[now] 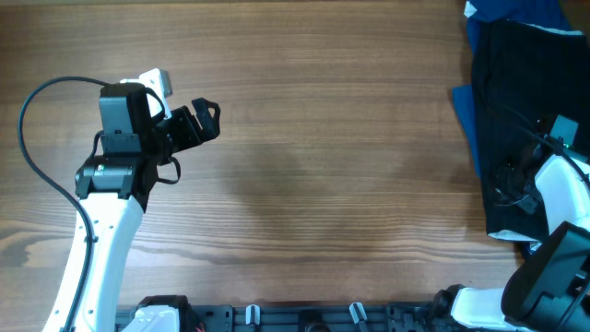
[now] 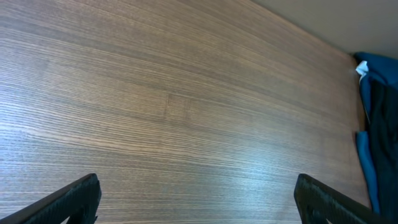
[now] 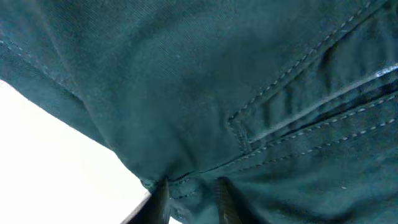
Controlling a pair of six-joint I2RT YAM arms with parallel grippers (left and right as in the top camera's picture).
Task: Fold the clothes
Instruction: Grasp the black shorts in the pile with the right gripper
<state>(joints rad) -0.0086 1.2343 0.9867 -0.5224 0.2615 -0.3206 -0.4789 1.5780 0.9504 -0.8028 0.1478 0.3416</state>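
- Closest to the lens, the black soft fabric garment (image 3: 249,93) fills the right wrist view, showing rows of stitching and a seamed corner that looks like a pocket or waistband edge.
- At the bottom of that view, the right tool (image 3: 189,194) has its two fingers drawn close together, with nothing pinched in the narrow gap between them. It does not look like a grip on the cloth.
- A bright white patch sits lower left of the fingers. Whether it is pale lining or glare cannot be told.
- Seen from overhead, the garment lies folded flat at the far right edge of the brown wood-grain tabletop (image 1: 323,184), on top of a dark blue cloth (image 1: 468,120) that shows along its left side and at its top.
- The left tool (image 1: 205,115) hangs over the left part of the tabletop with its fingers spread wide and nothing between them, well apart from the garment.
- By my judgement this is the closing step: the garment is already folded and laid on the blue cloth.
- The next move calls for drawing the right tool away, leaving the garment on the blue cloth.
- No brand, label or writing can be read anywhere.
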